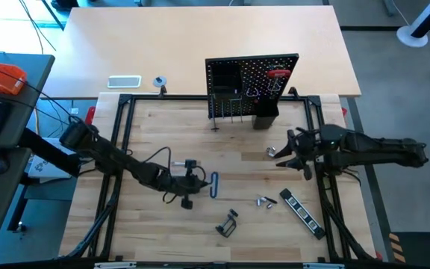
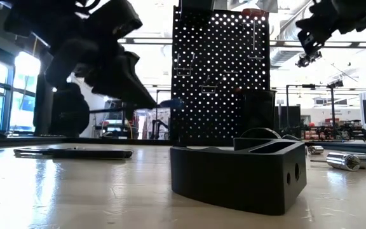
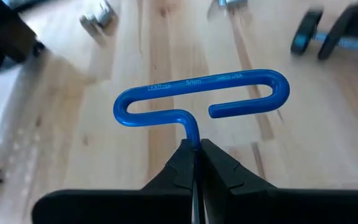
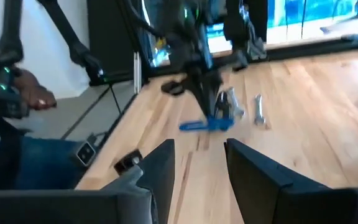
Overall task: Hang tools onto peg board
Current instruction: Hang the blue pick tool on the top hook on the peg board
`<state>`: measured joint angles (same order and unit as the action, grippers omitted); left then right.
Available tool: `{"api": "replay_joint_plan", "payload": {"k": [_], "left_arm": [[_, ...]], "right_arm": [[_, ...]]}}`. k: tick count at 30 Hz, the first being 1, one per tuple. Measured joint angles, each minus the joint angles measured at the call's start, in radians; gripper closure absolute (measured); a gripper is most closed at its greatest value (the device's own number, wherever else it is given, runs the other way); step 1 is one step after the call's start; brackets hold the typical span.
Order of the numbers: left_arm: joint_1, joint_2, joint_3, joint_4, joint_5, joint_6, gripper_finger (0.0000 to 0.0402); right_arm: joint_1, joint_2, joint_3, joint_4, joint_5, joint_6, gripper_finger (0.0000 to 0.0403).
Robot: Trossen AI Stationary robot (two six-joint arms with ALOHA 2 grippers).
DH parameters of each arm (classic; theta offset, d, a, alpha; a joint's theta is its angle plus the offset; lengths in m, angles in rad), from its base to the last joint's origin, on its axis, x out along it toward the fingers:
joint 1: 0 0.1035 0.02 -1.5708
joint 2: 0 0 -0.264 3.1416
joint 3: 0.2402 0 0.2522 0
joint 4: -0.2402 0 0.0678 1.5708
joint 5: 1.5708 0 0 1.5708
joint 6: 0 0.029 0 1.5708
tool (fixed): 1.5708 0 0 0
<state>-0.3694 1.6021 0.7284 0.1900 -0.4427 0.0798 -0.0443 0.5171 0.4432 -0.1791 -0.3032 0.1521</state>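
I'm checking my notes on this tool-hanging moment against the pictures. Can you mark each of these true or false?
1. The left gripper is shut on the blue-handled hex key. True.
2. The right gripper holds a wrench. False: its fingers are open and hold nothing.
3. The peg board stands upright at the table's far side. True.
4. The black clamp hangs on the peg board. False: it lies on the table.
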Motion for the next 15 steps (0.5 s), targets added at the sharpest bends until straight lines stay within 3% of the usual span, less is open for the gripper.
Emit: {"api": "replay_joint_plan", "payload": {"k": [8, 15], "left_arm": [[0.037, -0.068, 0.0, 0.041, 0.015, 0.055, 0.0401], [0.057, -0.107, 0.001, 0.072, -0.048, 0.127, 0.0401]], "right_arm": [[0.159, 0.194, -0.003, 0.141, 0.198, -0.072, 0.0263], [0.197, 0.352, -0.003, 0.384, 0.302, 0.148, 0.0263]]}}
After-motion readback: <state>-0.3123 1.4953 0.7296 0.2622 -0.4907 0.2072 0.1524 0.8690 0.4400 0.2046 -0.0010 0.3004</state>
